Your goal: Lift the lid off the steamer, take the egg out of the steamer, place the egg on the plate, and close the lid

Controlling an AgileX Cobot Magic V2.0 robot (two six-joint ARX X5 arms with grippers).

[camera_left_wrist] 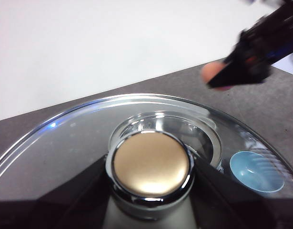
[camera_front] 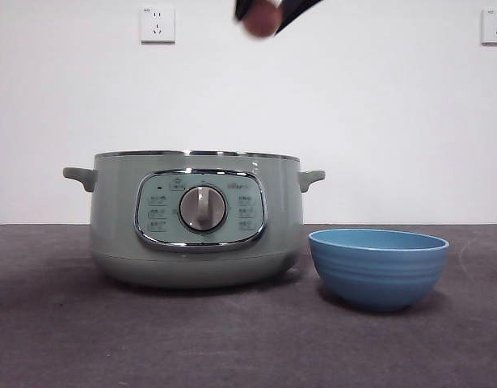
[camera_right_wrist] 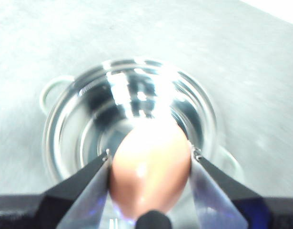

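The sage-green steamer stands open on the table, with no lid on it. My right gripper is shut on the brownish egg and holds it high above the pot at the front view's top edge. In the right wrist view the egg sits between the jaws over the shiny open pot. My left gripper is shut on the knob of the glass lid and holds it up, out of the front view. The blue plate stands empty to the right of the pot.
The left wrist view shows the right gripper with the egg beyond the lid, and the blue plate through the glass. The dark table runs to a white wall with two sockets.
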